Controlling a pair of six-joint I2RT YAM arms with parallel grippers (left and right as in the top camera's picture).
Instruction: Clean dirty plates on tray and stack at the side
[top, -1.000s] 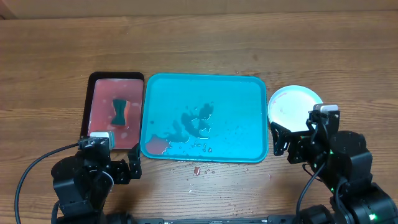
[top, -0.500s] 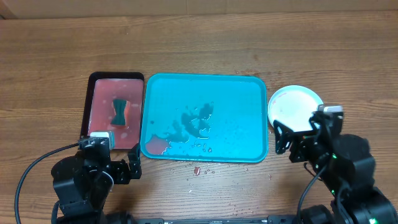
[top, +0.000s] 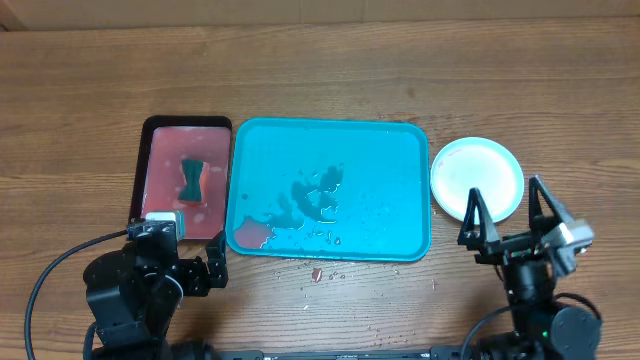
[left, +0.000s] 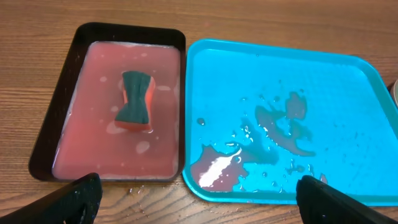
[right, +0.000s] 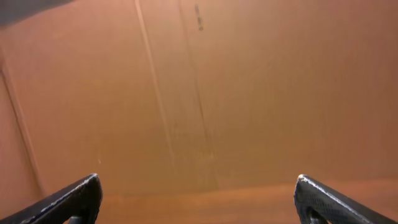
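Note:
The turquoise tray (top: 400, 150) lies mid-table with no plates on it, only water and red sauce smears; it also shows in the left wrist view (left: 336, 87). One round plate (top: 477, 178) with a cyan rim and pale centre sits on the table right of the tray; any plates beneath it are hidden. My right gripper (top: 510, 212) is open and empty just in front of the plate, tilted up; its wrist view shows only a brown surface between its fingers (right: 199, 199). My left gripper (left: 199, 205) is open and empty near the tray's front left corner.
A black-rimmed reddish tray (top: 150, 150) of pinkish water stands left of the turquoise tray, with a green-and-orange sponge (top: 191, 178) in it. The sponge also shows in the left wrist view (left: 135, 101). Small red crumbs (top: 316, 272) lie on the wood in front.
My right arm has drawn back from over the plate and tipped its gripper upward, leaving the plate mostly in view. The left arm has not moved.

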